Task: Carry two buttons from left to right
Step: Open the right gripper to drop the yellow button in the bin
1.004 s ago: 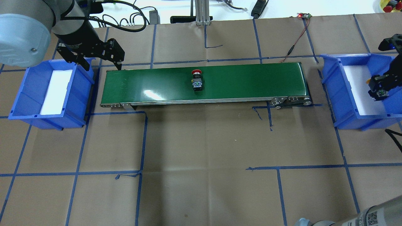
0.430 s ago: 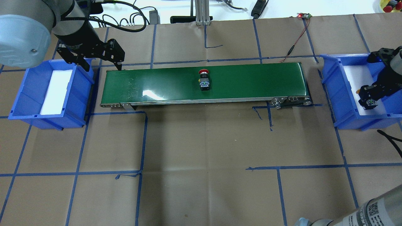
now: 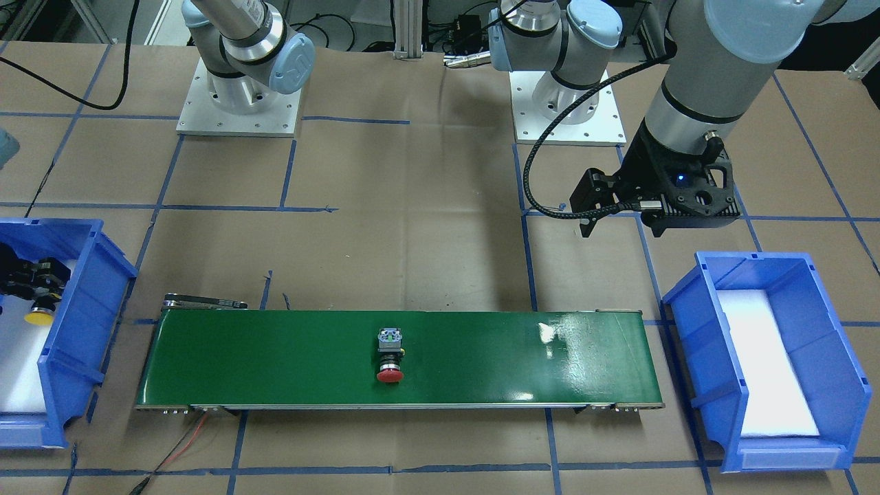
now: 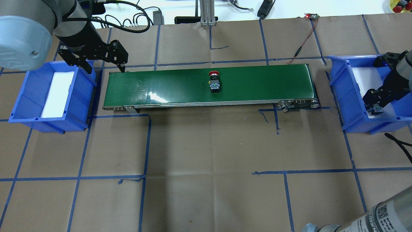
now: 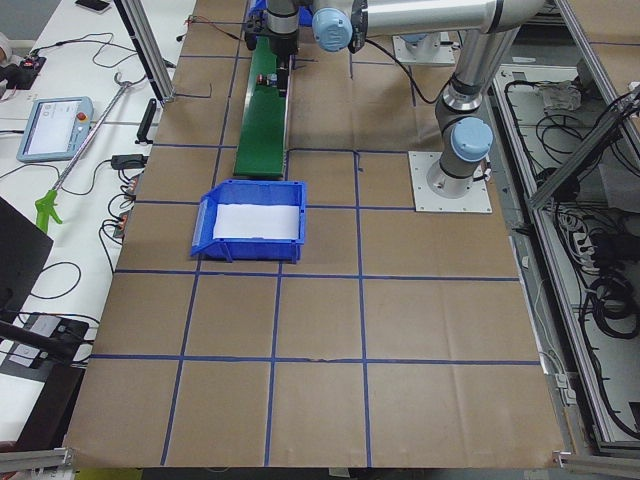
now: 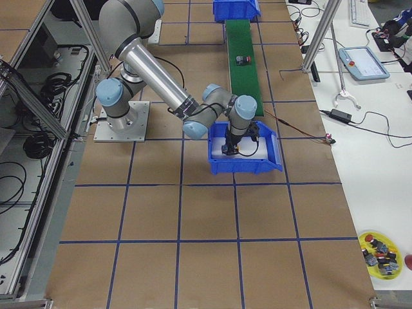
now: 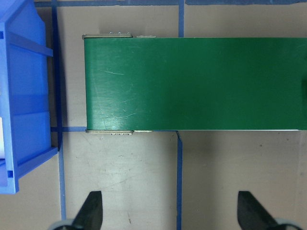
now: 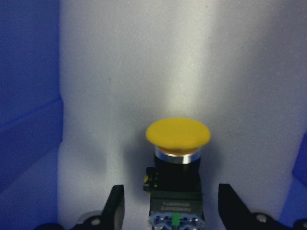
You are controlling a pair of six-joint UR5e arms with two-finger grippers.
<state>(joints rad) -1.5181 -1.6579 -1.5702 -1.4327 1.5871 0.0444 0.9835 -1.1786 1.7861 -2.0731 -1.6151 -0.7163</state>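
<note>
The red button (image 4: 214,82) lies on its side mid-way along the green conveyor belt (image 4: 257,83); it also shows in the front view (image 3: 390,357). The yellow button (image 8: 178,136) is in the right blue bin (image 4: 341,87) over the white foam, between the fingers of my right gripper (image 8: 170,208). The fingers (image 8: 116,203) stand apart from the button's block with foam showing in the gaps, so the gripper is open. My left gripper (image 4: 104,69) is open and empty above the table, at the belt's left end beside the left bin (image 4: 19,106).
The left bin holds only white foam (image 4: 56,95). The belt's right-end roller and brackets (image 4: 297,103) lie close to the right bin. A red-and-black wire (image 4: 302,45) runs behind the belt. Blue tape lines cross the brown table paper.
The red button has ridden the belt to the right. My right gripper moved down toward the bin's near end with the yellow button. The left gripper has stayed put.
</note>
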